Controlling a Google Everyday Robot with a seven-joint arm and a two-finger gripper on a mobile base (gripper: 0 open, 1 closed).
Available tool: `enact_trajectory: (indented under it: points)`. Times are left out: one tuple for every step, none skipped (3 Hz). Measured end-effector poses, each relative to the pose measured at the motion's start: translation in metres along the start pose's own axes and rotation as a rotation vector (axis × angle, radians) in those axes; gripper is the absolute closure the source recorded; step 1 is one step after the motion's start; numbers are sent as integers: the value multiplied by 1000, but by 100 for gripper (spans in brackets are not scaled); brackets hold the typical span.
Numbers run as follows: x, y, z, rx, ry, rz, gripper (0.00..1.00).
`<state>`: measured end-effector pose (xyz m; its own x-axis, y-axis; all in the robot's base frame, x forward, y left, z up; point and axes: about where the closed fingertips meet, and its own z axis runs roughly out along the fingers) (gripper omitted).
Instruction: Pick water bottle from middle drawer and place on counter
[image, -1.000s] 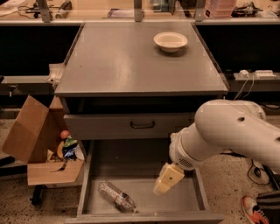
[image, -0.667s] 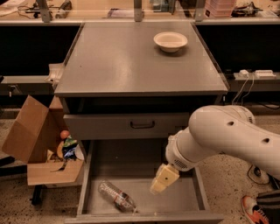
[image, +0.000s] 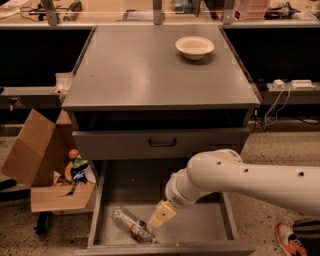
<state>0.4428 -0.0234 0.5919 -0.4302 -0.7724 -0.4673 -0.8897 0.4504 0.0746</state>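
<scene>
Since the earlier frame the gripper (image: 155, 223) has swung left and sunk lower inside the open middle drawer (image: 202, 226), from out below the middle of the counter's (image: 150, 70) front edge towards its front-left corner, and now its tan tip sits just beside the water bottle (image: 128, 221); whether they touch cannot be told, and the gripper is wide open. The bottle has not moved: it lies on its side on the drawer floor, slanted, below and forward of the counter's front edge, left of centre. It is clear, crinkly plastic with a dark label band whose print is unreadable. A cream bowl (image: 194, 47) stands near the counter's back-right corner
</scene>
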Motion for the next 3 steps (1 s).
enact_trajectory:
  points:
    - [-5,1,46,-22,-27,31,0]
    - [-5,4,96,-51,-46,69,0]
    - [2,2,158,-80,-80,135,0]
